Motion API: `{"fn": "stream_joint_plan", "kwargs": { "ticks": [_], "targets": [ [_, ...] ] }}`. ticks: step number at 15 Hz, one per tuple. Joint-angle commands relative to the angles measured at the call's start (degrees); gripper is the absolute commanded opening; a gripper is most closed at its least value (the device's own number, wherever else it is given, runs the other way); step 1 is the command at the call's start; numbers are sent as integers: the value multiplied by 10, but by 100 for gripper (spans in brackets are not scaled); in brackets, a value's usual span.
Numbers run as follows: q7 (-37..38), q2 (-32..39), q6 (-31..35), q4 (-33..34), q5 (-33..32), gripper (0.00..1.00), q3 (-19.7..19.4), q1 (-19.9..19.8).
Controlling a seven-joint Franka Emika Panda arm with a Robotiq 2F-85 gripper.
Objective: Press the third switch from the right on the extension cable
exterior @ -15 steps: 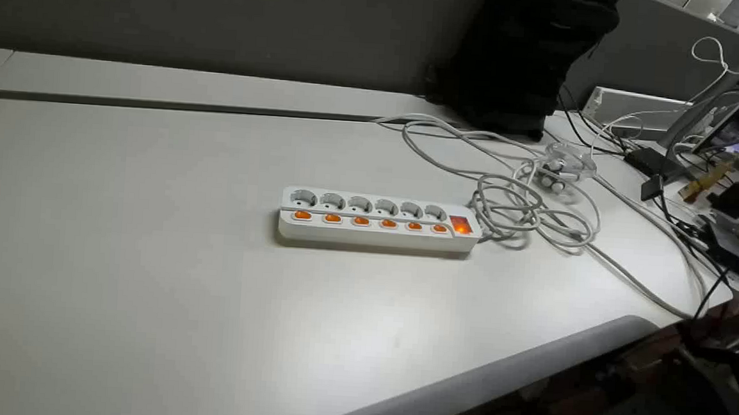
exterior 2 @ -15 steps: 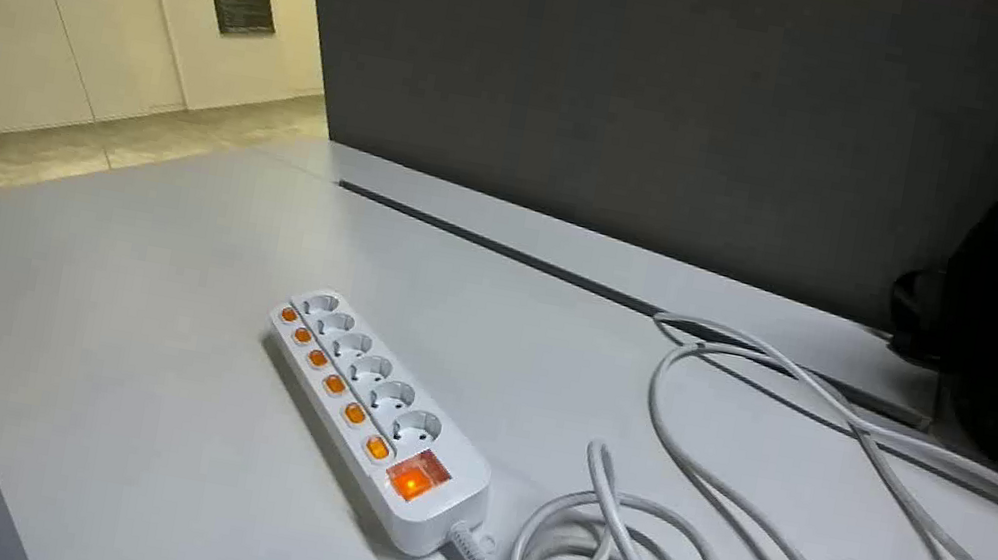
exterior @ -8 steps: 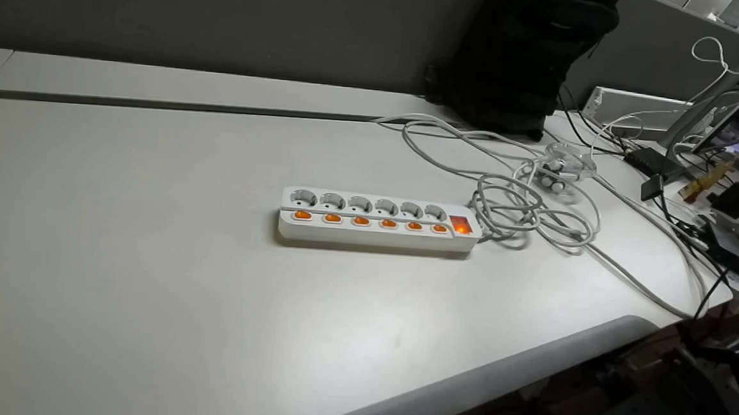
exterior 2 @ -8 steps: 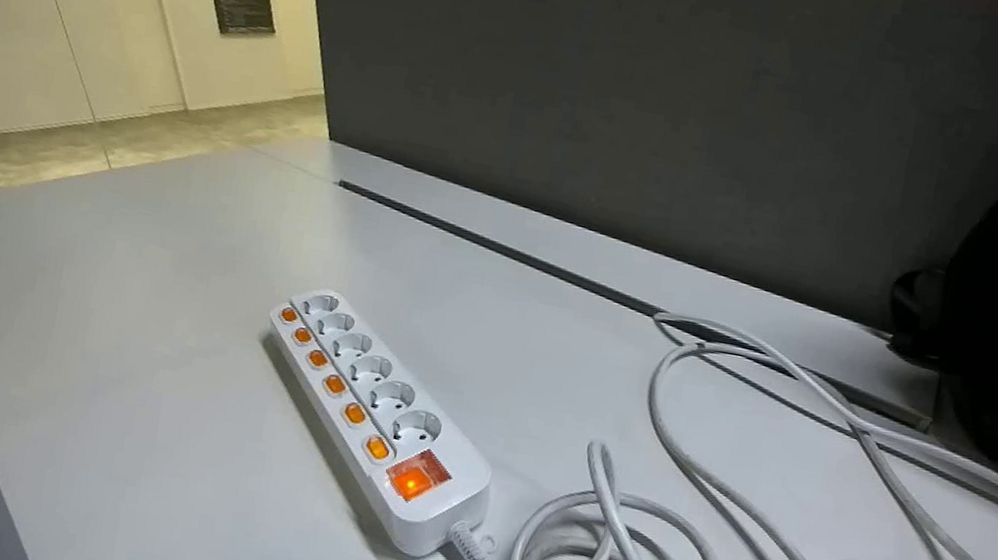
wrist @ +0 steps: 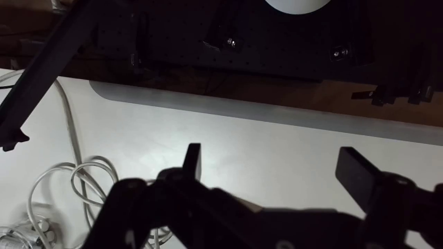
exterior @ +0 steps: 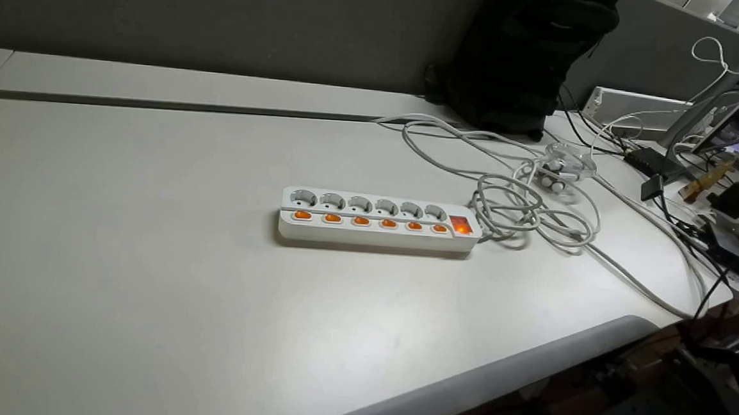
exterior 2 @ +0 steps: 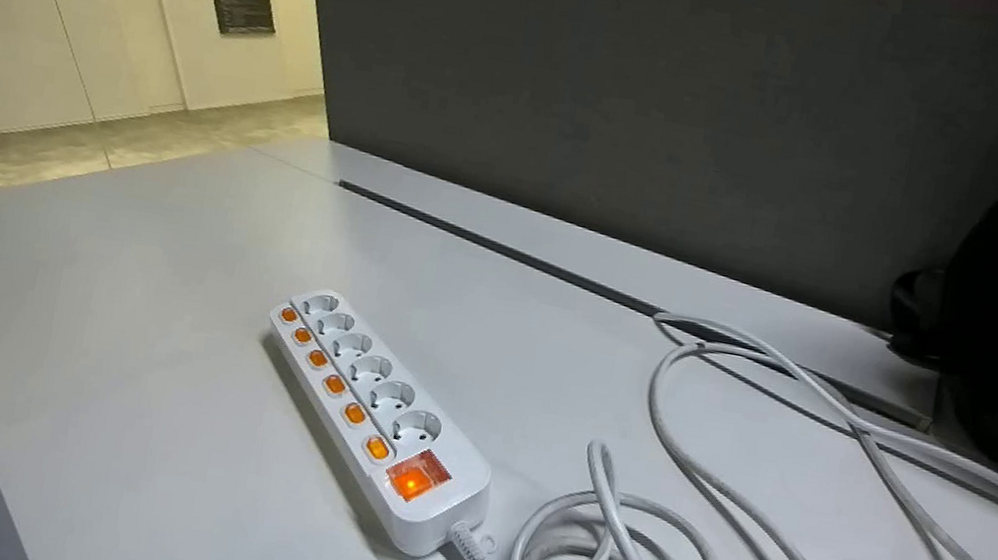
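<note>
The extension cable (exterior: 374, 236) is a long white power strip lying flat on the table in both exterior views (exterior 2: 359, 439). It has a row of round sockets, a row of small orange switches and a larger lit red-orange switch at the cord end. The third small switch from the right (exterior: 388, 224) also shows in an exterior view (exterior 2: 334, 384). My gripper (wrist: 271, 157) shows only in the wrist view. Its black fingers are wide apart with nothing between them, above the white table. The strip is hidden or out of the wrist view; a small tan sliver behind the gripper is unclear.
A loose tangle of grey-white cords (exterior: 511, 203) lies beside the strip's cord end, with a clear plastic item (exterior: 568, 163). A black backpack (exterior: 519, 63) stands by the grey partition (exterior 2: 640, 101). A grey table edge (wrist: 207, 105) and a dark bar (wrist: 45, 65) show too.
</note>
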Motion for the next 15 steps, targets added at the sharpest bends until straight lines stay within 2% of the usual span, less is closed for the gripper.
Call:
{"fn": "stream_joint_plan", "kwargs": {
  "ticks": [1,5,9,12,13,14,15],
  "targets": [
    [35,7,67,-16,-10,100,8,4],
    [76,50,207,-40,-5,100,19,-3],
    [137,147,339,-41,-5,100,39,-14],
    [178,231,397,-32,-8,100,56,-21],
    [191,260,413,-28,-10,75,61,-23],
    [198,287,423,-23,-7,74,62,-22],
    [209,312,434,-19,-8,67,65,-22]
  ]
}}
